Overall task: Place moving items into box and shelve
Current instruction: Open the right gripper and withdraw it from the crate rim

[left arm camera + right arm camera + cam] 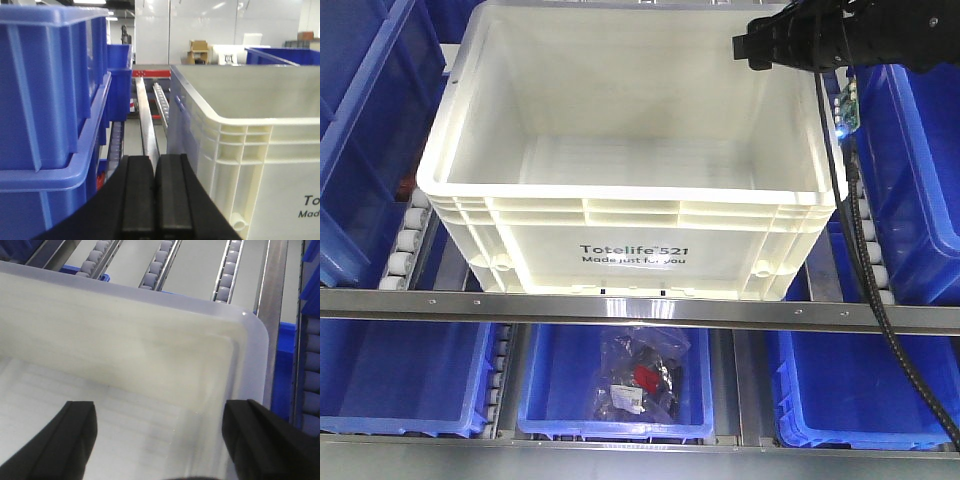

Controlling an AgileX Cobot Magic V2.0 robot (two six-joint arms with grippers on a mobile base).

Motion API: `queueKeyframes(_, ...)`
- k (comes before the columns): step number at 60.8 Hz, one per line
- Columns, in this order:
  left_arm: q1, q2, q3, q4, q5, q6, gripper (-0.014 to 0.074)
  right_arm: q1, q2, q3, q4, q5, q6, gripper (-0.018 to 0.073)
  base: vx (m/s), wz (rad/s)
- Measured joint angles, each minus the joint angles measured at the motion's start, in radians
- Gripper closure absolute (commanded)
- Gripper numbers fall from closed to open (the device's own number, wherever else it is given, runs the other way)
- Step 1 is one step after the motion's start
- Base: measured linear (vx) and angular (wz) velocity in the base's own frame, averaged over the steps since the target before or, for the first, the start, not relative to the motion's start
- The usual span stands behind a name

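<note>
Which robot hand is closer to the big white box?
The right. The right gripper hangs open above the white box, over its inside near a corner. The left gripper, fingers shut, sits outside, in front of its front left corner.

left pincer [156, 195]: jaws pressed together (empty) | right pincer [160, 440]: jaws spread

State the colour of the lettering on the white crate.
Black, on the white crate; clearest in the exterior front-facing view.

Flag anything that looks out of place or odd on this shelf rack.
The white crate sits about square on the roller shelf and shows no items inside in the visible part. One blue bin below holds a crumpled plastic bag of parts. No spills or damage. The right claw hangs open above the crate.
</note>
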Motion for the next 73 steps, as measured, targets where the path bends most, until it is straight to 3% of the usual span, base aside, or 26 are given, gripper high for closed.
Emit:
queueKeyframes(47, 0.000, -0.016, 0.000, -0.027, 0.049, 0.003, 0.0603, 0.000, 0.000, 0.000, 0.000, -0.001, 0.000, 0.0001, 0.00, 0.00)
queueKeyframes(54, 0.000, -0.016, 0.000, -0.027, 0.049, 0.003, 0.0603, -0.003, 0.000, 0.000, -0.036, 0.002, -0.011, 0.0008, 0.00, 0.00)
queueKeyframes(73, 0.000, -0.016, 0.000, -0.027, 0.049, 0.003, 0.0603, -0.032, -0.094, 0.001, -0.017, 0.217, -0.011, 0.0009, 0.00, 0.00)
